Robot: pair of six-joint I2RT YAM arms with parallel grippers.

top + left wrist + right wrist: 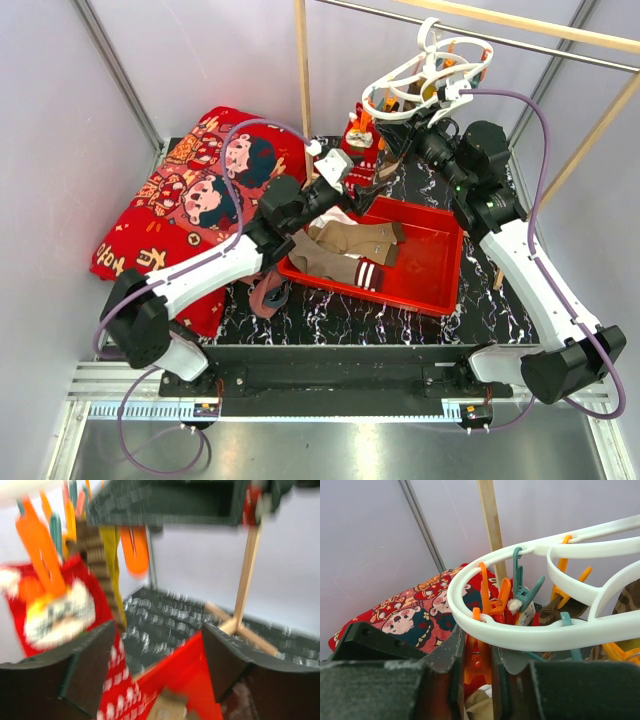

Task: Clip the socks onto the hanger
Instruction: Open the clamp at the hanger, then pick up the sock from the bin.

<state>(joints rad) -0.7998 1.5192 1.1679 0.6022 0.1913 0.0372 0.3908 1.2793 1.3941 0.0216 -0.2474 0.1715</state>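
Observation:
The white ring hanger [430,75] with orange, teal and yellow pegs hangs from the back rail. A red Santa-print sock [358,135] and a brown striped sock [100,565] hang from its pegs. Taupe socks [345,250] with striped cuffs lie in the red tray [430,270]. My right gripper [418,118] is under the ring [520,630] and its jaws are shut on an orange peg [480,660]. My left gripper [335,172] is open and empty [157,665], just below the hanging Santa sock [50,610]. The left wrist view is blurred.
The red cartoon-print cushion [200,190] lies at the left. A mauve and grey cloth bundle [268,295] lies by the tray's near left corner. Thin wooden poles [302,70] stand at the back and right [590,130]. Grey walls enclose the table.

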